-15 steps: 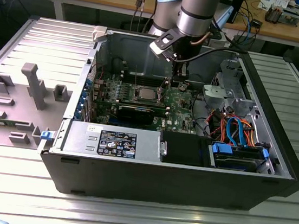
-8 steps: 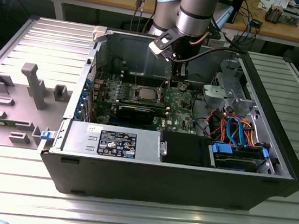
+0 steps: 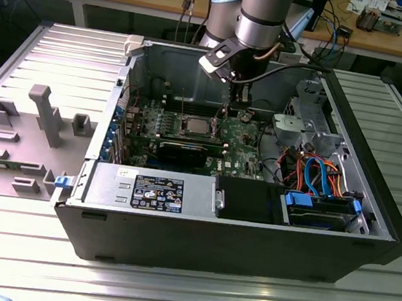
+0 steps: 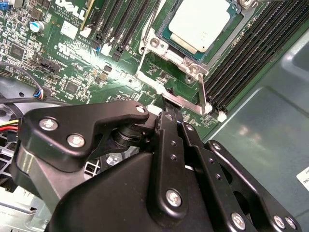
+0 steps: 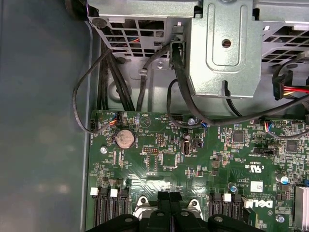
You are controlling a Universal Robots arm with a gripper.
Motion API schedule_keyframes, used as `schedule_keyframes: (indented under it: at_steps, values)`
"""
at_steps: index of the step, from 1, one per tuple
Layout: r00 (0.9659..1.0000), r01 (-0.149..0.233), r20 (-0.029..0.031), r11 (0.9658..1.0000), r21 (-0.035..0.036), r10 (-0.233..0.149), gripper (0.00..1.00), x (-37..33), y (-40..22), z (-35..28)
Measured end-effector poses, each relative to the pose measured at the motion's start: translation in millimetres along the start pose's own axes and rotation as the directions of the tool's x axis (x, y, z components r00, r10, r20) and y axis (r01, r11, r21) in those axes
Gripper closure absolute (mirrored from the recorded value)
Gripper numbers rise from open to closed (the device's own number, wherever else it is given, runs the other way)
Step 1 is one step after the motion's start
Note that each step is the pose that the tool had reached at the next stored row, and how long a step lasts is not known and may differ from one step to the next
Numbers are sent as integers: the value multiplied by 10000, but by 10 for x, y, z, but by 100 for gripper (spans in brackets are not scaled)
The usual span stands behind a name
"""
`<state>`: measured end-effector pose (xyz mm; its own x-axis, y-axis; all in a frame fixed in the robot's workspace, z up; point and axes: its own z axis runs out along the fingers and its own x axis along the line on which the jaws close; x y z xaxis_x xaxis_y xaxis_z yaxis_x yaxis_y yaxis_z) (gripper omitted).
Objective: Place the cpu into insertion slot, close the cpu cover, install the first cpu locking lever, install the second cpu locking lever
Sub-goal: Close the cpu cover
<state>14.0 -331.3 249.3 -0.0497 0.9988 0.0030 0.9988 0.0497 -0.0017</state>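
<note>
- A robot arm is being held down inside an open computer case [image 3: 212,240], which is lying on a ribbed metal tabletop [image 3: 169,293].
- The gripper [image 4: 169,99] is being held with its black fingers drawn together, the tips meeting in both wrist views.
- In the second wrist view, the tips are being held at the outer edge of the open silver cpu cover. Whether the cover is being pinched between them cannot be told.
- The cpu [image 4: 200,21] is sitting in the insertion slot [image 4: 155,72], just beyond the gripper's tips, with its dull silver top facing up.
- The cpu cover [image 4: 188,60] is standing open, tilted up off the cpu on the gripper's side, its free edge being at the gripper's tips.
- Long black memory slots [image 4: 241,63] are running past the slot, near the gripper's tips.
- In the exterior view, the cpu is being shown near the gripper, toward the exterior view's left of it.
- In the first wrist view, the green circuit board [image 5: 193,164] is being shown spreading out beyond the gripper. A round coin battery [image 5: 125,138] is lying on it, and black cables [image 5: 108,72] and a grey metal drive cage [image 5: 231,48] are sitting farther from the gripper.
</note>
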Motion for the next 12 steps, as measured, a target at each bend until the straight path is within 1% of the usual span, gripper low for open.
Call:
schedule_keyframes:
  at_steps: [12]
  values:
    - [10000, 0, -1, 10000, 0, 0, 89, 2, -30, 2]
